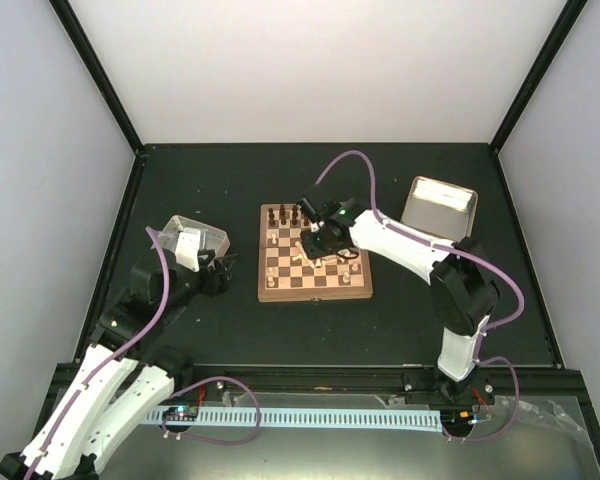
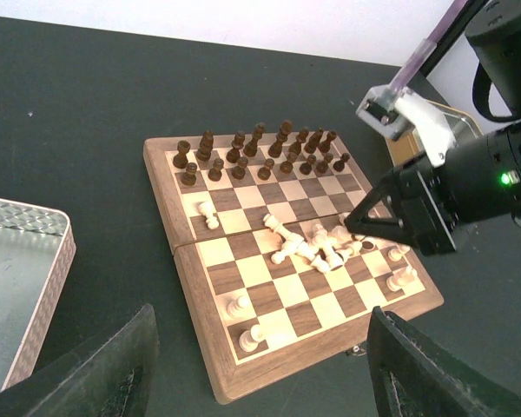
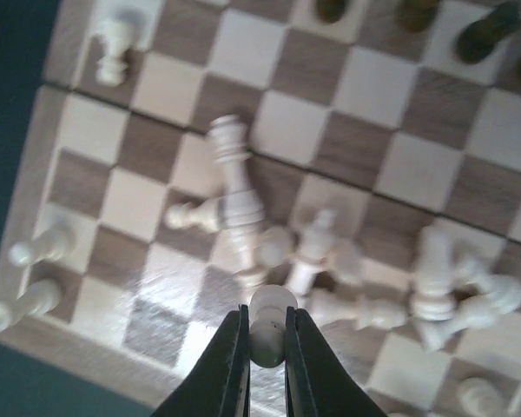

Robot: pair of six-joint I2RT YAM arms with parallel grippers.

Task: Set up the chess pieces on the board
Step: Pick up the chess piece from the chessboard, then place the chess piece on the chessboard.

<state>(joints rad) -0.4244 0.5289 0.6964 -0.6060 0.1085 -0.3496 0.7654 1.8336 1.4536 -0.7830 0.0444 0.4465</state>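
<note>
The board (image 1: 315,296) lies mid-table, its rim (image 2: 278,369) close under the left wrist camera. A heap of pale chess pieces (image 2: 317,243) lies toppled near its centre, a tall one (image 3: 234,187) among them. One pale piece lies near the dark rows and two (image 2: 239,306) stand at the near corner. My right gripper (image 1: 318,245) hangs over the heap, shut on a pale pawn (image 3: 269,334) pinched between its fingertips (image 3: 267,313). My left gripper (image 1: 220,270) stands open and empty just left of the board.
Dark brown pieces (image 2: 260,156) fill the board's two far rows. One metal tray (image 1: 195,235) sits beside the left gripper, its rim (image 2: 35,217) in the left wrist view. Another tray (image 1: 438,208) stands at the back right, behind the right arm.
</note>
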